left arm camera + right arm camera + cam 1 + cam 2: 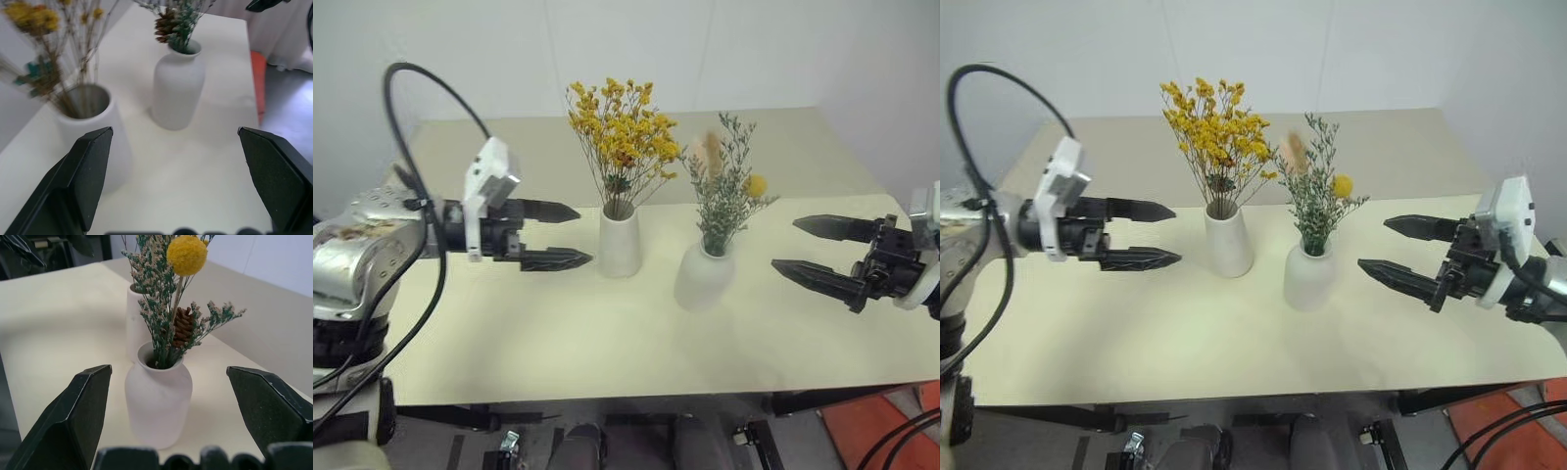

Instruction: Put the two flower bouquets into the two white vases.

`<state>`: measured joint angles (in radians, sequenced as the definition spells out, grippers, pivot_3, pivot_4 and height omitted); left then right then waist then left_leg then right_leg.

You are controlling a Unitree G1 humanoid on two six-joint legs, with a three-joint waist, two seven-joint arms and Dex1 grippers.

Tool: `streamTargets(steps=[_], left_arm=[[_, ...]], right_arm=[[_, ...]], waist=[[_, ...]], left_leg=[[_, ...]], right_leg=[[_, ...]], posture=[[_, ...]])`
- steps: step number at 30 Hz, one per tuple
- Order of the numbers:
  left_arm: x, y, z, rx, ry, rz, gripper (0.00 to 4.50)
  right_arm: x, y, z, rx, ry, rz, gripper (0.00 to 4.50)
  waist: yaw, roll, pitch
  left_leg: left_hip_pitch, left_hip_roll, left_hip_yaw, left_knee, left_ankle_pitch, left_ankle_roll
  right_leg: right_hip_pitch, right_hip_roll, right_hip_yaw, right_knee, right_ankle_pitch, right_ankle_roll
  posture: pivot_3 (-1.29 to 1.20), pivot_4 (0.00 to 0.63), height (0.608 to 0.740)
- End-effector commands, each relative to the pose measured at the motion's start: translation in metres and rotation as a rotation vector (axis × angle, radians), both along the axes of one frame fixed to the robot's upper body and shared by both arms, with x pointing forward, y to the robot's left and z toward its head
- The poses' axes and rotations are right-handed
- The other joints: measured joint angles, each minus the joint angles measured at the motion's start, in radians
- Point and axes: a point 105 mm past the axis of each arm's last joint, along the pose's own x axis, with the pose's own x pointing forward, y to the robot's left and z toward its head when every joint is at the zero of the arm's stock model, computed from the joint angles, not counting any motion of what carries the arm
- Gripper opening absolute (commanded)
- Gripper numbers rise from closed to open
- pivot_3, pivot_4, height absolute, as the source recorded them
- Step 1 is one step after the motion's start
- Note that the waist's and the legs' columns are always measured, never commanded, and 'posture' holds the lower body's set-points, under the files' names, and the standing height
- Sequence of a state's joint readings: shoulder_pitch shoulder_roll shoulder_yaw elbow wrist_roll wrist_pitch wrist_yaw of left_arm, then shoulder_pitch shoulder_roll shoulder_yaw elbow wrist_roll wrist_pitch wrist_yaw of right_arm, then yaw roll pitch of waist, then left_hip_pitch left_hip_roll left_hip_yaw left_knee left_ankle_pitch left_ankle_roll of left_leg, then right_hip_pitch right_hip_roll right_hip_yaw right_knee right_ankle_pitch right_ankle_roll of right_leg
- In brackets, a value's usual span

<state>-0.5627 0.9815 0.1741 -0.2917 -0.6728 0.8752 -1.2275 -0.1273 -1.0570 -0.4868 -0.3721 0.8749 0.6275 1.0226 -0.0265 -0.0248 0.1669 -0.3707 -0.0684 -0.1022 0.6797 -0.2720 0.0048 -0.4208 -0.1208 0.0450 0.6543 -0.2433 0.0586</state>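
**Both bouquets looked like they were already in their vases**

Head cameras first: the bushy yellow bouquet (623,132) stood upright in the tall cone vase (619,241), and the green wispy bouquet (724,186) with its round yellow bloom sat in the squat round vase (705,277) just beside it, both near the middle of the cream table (558,343). The left gripper (560,235) hung off to the left of the cone vase, jaws spread wide, nothing in them. The right gripper (1393,247) was the mirror of that on the other side, also wide apart and empty, clear of the round vase. My guess is the right one was parked out there so it wouldn't snag the stems.

Left wrist view: cone vase up close with brown stems going down its mouth, the round vase behind it, black fingers (83,181) apart on either side.

Right wrist view: round vase dead ahead, a pinecone (184,326) tucked among the green sprigs under the bloom. Stems were properly seated, so the job looked pretty much done to me.
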Motion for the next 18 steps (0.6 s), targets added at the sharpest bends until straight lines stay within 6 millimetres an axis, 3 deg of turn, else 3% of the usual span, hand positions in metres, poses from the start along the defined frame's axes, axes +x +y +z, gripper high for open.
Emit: streamTargets(steps=[1,6,18], left_arm=[[-0.013,0.015,0.011,0.030,-0.082,-0.011,4.50],[-0.021,0.035,0.003,0.041,-0.061,0.047,4.50],[-0.025,0.045,0.003,0.040,-0.074,0.069,4.50]], right_arm=[[-0.002,-0.006,0.013,-0.036,-0.039,0.020,4.47],[-0.003,-0.009,0.015,-0.082,-0.020,0.049,4.47],[0.002,-0.019,0.017,-0.170,-0.026,0.023,4.47]], waist=[[0.002,0.000,0.000],[0.009,0.000,0.000],[0.012,0.000,0.000]], left_leg=[[0.000,0.001,0.000,0.000,0.000,0.000],[0.000,0.003,0.001,-0.001,0.000,0.000],[0.000,0.010,0.003,-0.001,-0.002,0.000]], right_leg=[[0.000,0.000,0.000,0.000,0.000,0.000],[0.001,0.001,-0.001,-0.003,0.001,-0.001],[0.001,0.007,-0.002,-0.007,0.003,-0.003]], posture=[[0.00,0.150,0.740],[0.00,0.150,0.740],[0.00,0.150,0.740]])
